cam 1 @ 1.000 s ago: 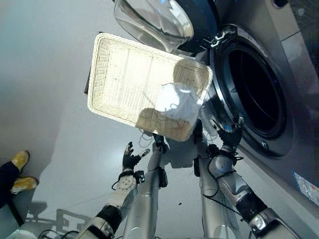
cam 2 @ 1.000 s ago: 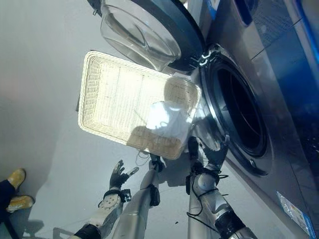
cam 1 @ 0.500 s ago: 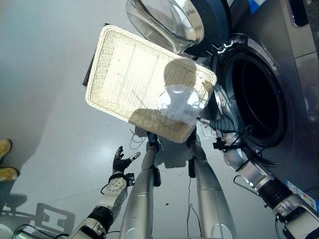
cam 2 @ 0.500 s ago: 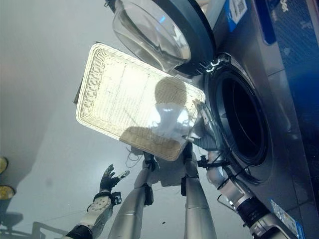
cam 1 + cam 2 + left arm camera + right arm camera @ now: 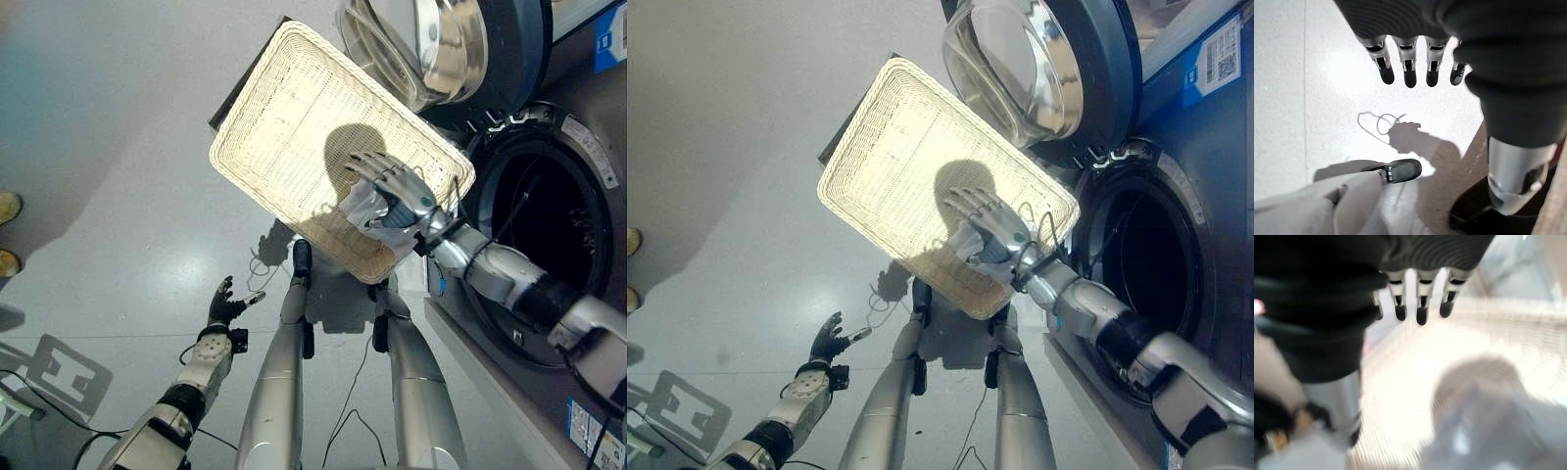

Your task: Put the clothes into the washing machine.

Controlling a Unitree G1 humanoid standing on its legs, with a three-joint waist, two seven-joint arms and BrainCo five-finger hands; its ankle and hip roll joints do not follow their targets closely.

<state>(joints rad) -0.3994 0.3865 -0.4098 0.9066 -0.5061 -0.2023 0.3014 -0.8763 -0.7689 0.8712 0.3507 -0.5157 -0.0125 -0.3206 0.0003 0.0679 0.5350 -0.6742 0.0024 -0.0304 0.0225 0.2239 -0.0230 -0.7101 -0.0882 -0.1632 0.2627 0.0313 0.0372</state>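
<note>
White garment (image 5: pixel 364 208) lies crumpled in the near corner of the wicker basket (image 5: pixel 294 117), beside the washing machine's (image 5: pixel 588 196) open drum. Right hand (image 5: pixel 397 186) sits over it, fingers spread and straight; contact uncertain. Left hand (image 5: pixel 223 305) low over the floor (image 5: pixel 98 196), fingers relaxed, empty.

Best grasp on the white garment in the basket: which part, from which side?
Judging by its pose, take the white garment at its bunched top, coming straight down from above. It lies crumpled in the wicker basket corner nearest the washing machine drum, so the rim blocks a side approach. The right robot hand hovers over it with fingers straight; the left robot hand hangs open near the floor.
</note>
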